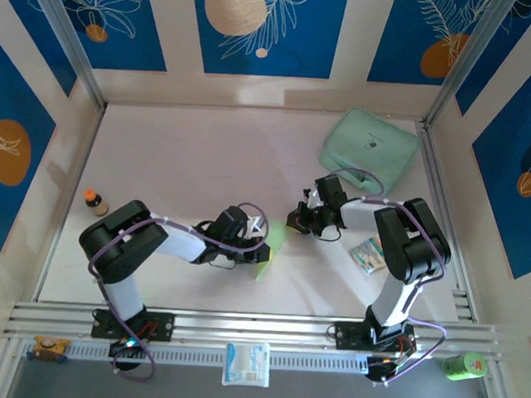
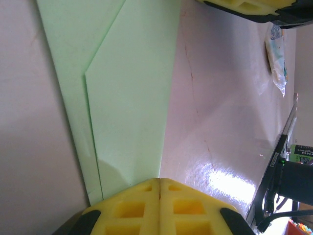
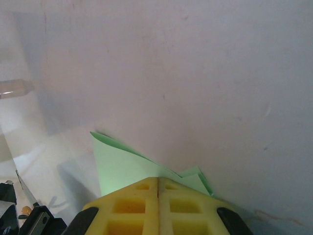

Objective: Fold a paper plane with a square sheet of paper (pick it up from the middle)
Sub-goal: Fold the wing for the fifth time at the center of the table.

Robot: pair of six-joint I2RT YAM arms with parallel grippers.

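Blue leaf-print panels wall in a white bench; a mint-green case lies at its far right, a small bottle stands at the left, and a printed packet sits beside the right arm; the light-green sheet of paper is near the middle of the bench, between the two arms, already folded into a long narrow shape with slanted flaps and one layer lapped over another

The left pincer has its yellow pads pressed together, and the sheet's long folded edge runs straight into their seam, so it looks nipped on that edge; the right pincer is likewise closed, with a curled green corner of the sheet showing behind its pads, not gripped between them

By my reading this is a late fold, the body being doubled along the centre crease or a wing being turned down; the next move calls for one pincer to anchor the sheet while the other carries its edge over squarely; thin paper will buckle or slip if both pull apart
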